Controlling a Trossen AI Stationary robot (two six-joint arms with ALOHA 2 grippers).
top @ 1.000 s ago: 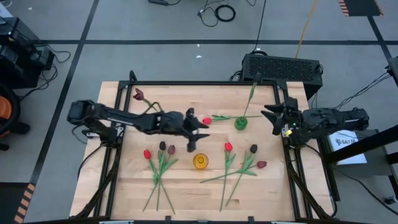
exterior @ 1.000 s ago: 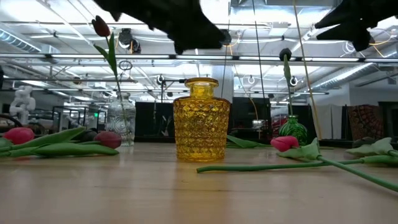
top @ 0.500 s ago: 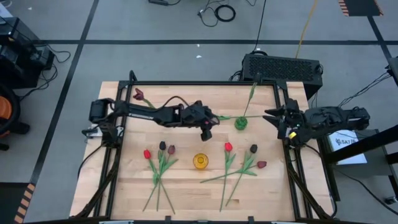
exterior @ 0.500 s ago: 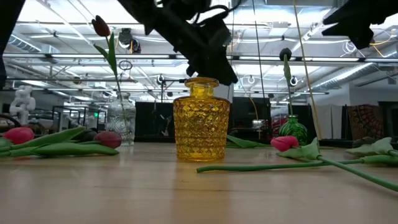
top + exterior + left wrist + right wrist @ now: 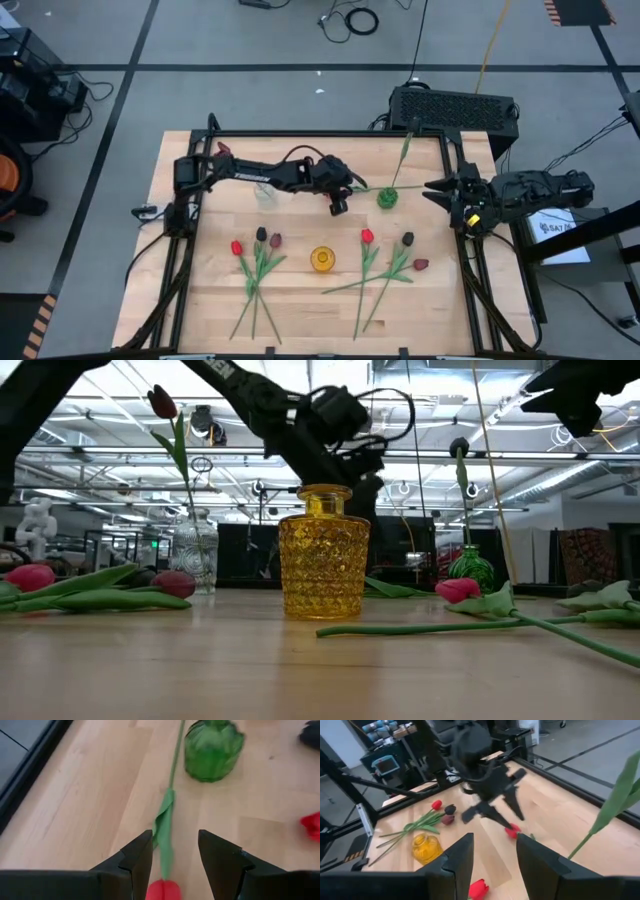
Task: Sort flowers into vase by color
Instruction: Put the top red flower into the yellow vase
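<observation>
Red tulip head (image 5: pixel 164 890) half cut off between open left tool (image 5: pixel 174 865); right tool (image 5: pixel 492 855) likewise open.

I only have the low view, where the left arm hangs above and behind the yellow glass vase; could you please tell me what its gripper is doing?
Observer: The left gripper is open, its fingers either side of a red tulip lying flat on the wooden table.
Operator: Thank you. Where does its stem lead?
Observer: It runs past the side of the ribbed green glass vase.
Operator: And the right arm?
Observer: The right gripper is open and empty at the table's right edge.
</observation>
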